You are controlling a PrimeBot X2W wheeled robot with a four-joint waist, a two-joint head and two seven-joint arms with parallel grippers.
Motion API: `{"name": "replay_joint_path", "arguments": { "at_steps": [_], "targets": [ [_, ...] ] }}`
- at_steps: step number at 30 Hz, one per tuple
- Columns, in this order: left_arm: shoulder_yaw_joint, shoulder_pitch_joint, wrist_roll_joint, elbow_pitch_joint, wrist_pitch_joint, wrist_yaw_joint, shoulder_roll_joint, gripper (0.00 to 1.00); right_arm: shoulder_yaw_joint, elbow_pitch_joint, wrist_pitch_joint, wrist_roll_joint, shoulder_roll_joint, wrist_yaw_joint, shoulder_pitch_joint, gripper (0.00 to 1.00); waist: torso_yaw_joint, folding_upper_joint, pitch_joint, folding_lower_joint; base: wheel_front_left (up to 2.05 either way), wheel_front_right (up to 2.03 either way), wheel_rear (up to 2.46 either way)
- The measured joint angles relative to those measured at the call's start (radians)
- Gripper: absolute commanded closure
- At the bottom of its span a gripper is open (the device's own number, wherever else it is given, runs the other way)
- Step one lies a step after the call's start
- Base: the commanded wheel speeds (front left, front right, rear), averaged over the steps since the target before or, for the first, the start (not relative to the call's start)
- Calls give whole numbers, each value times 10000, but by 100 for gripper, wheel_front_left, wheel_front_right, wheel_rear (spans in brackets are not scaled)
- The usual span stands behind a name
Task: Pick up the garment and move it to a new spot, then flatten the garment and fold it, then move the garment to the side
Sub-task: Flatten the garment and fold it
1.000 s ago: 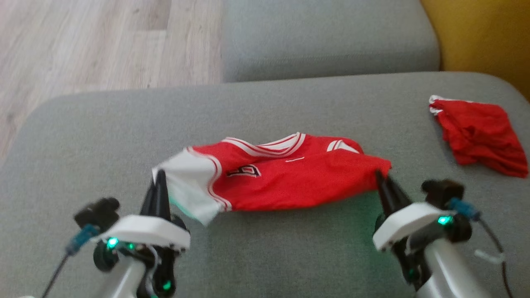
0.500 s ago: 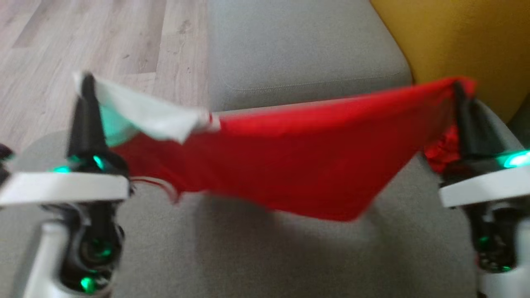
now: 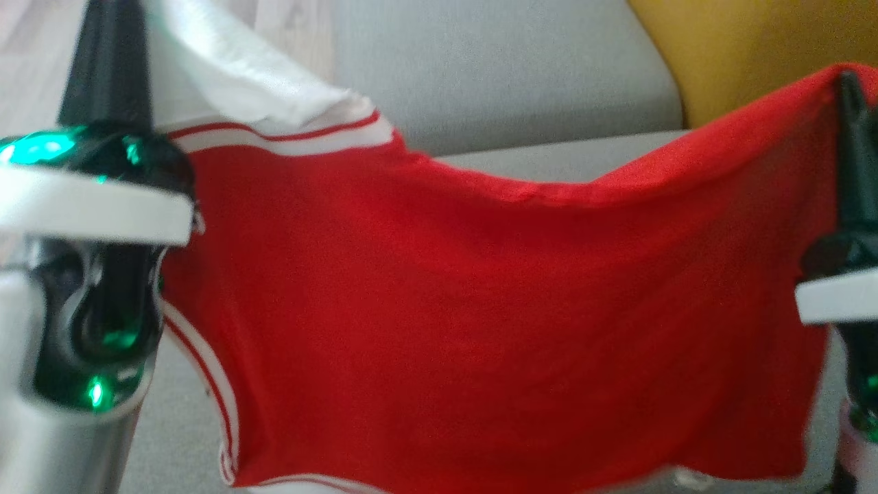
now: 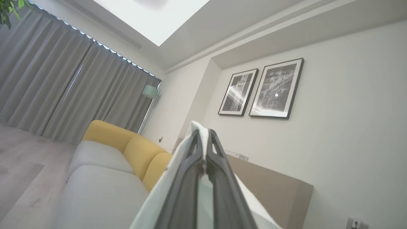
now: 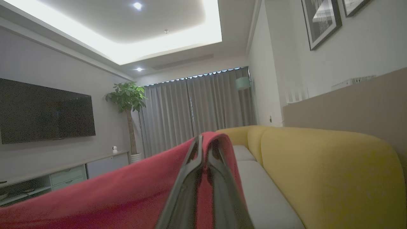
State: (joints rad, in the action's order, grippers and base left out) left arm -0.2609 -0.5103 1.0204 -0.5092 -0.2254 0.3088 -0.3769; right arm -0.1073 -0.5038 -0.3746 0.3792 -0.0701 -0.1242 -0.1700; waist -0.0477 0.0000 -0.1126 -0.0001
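The garment [image 3: 480, 309] is a red jersey with white trim and a white side panel, hanging stretched in the air between my two grippers. My left gripper [image 3: 110, 41] is raised at the upper left, shut on the garment's white corner [image 4: 190, 140]. My right gripper [image 3: 849, 89] stands at the upper right, shut on the garment's red corner [image 5: 216, 140]. The cloth sags in the middle and drapes down toward the grey sofa cushion [image 3: 535, 165].
A yellow sofa backrest [image 3: 741, 55] rises at the upper right, and again [image 5: 318, 165] in the right wrist view. A second grey cushion [image 3: 494, 68] lies beyond. Wood floor [image 3: 27, 48] shows at the far left.
Both grippers have lifted the garment off the cushion and spread it wide; it now hangs much nearer the head camera, and the camera's view has shifted.
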Motion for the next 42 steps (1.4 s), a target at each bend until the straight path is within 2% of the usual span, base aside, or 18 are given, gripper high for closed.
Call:
{"name": "replay_joint_path", "arguments": {
  "at_steps": [3,7,10,14,18,23,27,32,36,42],
  "targets": [
    [-267,-442,-169,988,-136,-17,-13,100,50,943,-42,180,17,0,-491,100,27,0,348,1,0,0,0],
    [-550,-1524,-531,2800,-245,-286,-13,100,222,2719,98,121,23,0,-1787,100,31,0,961,2,0,0,0],
    [-679,-3053,-1066,4328,-79,-518,25,100,460,4357,531,-234,-25,2,-3527,100,9,0,1577,3,0,0,0],
    [-882,-5545,-1954,6725,667,-993,184,100,646,6857,1524,-769,-50,2,-6390,100,-3,0,2463,6,0,0,0],
    [-1018,-7326,-2533,8813,1693,-1350,863,100,573,9405,2512,-1480,-69,0,-8632,100,67,0,3197,7,0,0,0],
    [-1074,-8549,-2723,10834,3001,-1831,1783,100,109,11979,3682,-2640,-75,0,-10588,100,431,0,3786,3,0,0,0],
    [-1434,-8532,-2721,12027,3572,-2439,2380,100,63,13639,4677,-3549,-102,0,-10942,100,862,0,4129,2,0,0,0],
    [-1789,-7656,-2717,13058,4044,-3055,2769,100,-336,15430,5605,-4034,-119,2,-10581,100,1221,0,4630,2,0,0,0],
    [-1896,-6840,-2531,13493,4395,-3555,2917,100,-679,16331,6013,-4201,-157,0,-10030,100,1365,-1,4994,4,0,0,0],
    [-1873,-5705,-2380,13296,4660,-3981,2884,100,-694,16677,6205,-3787,-65,0,-9357,100,1278,-1,5021,1,0,0,0]
  ]
}}
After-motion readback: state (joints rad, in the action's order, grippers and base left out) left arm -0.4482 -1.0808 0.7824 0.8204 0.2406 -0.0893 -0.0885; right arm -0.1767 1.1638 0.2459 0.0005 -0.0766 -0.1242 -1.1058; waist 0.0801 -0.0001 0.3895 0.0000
